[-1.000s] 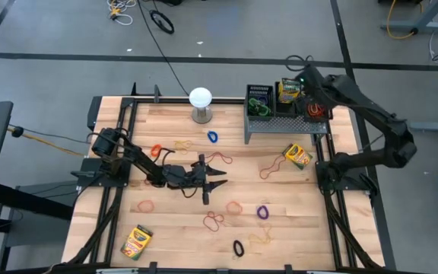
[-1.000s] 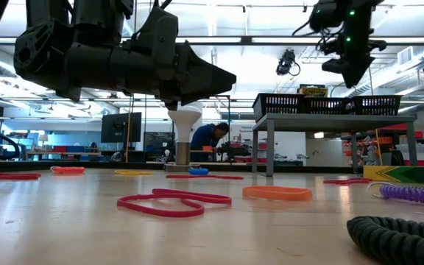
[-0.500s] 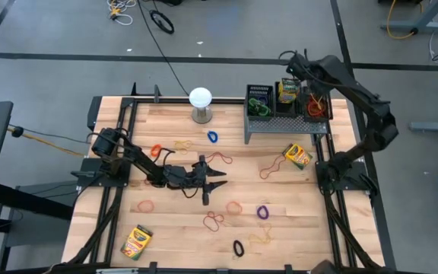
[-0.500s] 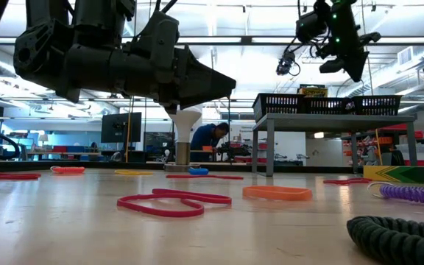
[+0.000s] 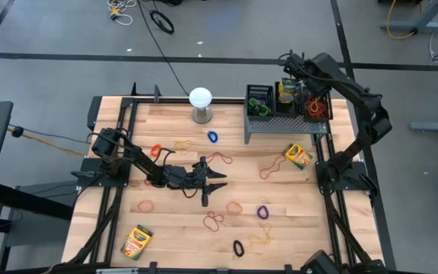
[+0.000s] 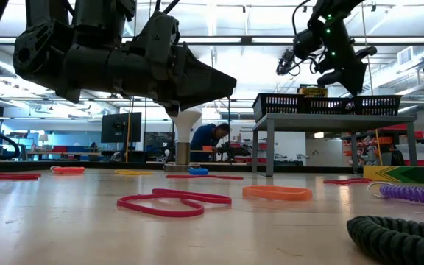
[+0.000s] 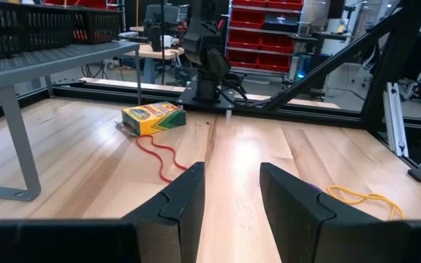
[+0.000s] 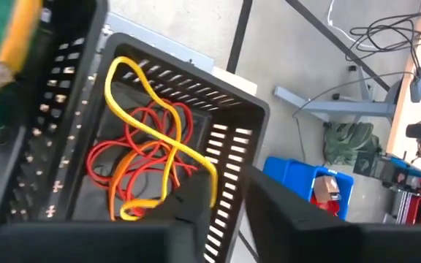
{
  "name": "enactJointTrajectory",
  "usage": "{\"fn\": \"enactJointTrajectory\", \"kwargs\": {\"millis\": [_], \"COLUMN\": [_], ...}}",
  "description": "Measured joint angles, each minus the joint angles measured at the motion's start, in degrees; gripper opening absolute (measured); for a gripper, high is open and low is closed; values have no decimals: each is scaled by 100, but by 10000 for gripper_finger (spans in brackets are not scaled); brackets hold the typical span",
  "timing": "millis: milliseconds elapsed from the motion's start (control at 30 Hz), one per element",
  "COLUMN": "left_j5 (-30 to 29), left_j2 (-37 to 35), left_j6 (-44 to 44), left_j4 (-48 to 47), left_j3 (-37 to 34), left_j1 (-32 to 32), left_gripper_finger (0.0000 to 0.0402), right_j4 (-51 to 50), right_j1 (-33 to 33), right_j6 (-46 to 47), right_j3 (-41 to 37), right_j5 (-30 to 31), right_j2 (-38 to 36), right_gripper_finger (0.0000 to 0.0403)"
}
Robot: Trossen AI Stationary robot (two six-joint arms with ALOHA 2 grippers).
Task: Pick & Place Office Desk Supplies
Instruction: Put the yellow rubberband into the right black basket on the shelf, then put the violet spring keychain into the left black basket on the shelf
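Partly hidden: yellow band (image 8: 159,139) behind right end effector (image 8: 229,197) fingers.

— What are those two arms built like?

— Both are dark, nearly black, made of chunky jointed segments with rounded housings at each joint. The left pincer (image 5: 213,179) ends in two flat, matte black fingers (image 7: 185,197) with angled tips.

— And the other one?

— The right pincer (image 5: 299,76) has the same blocky black fingers (image 8: 291,212). A small green light glows on its wrist.

Grey floor (image 5: 226,30), red shelf bins (image 7: 269,44)
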Motion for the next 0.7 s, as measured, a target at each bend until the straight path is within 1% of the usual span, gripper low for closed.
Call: {"fn": "enactJointTrajectory", "kwargs": {"millis": [200,300,367,433,500,600,700], "left_j5": [-11,-14,-14,-8,16,26,26], "left_j2": [0,0,0,0,0,0,0], "left_j6": [-16,-14,-14,-14,-14,-14,-14], "left_j4": [1,-1,-13,-17,-19,-21,-21], "left_j3": [0,0,0,0,0,0,0], "left_j1": [0,0,0,0,0,0,0], "left_gripper_finger": [140,140,140,140,140,140,140], "right_j4": [0,1,2,3,5,3,3], "right_j1": [82,157,183,188,187,187,187], "right_j6": [20,22,23,74,224,361,363], "right_j3": [0,0,0,0,0,0,-2], "right_j5": [1,-41,-272,-727,-1020,-1245,-1254], "right_j2": [0,0,-2,-14,-76,-217,-374], "right_gripper_finger": [167,195,208,213,214,207,193]}}
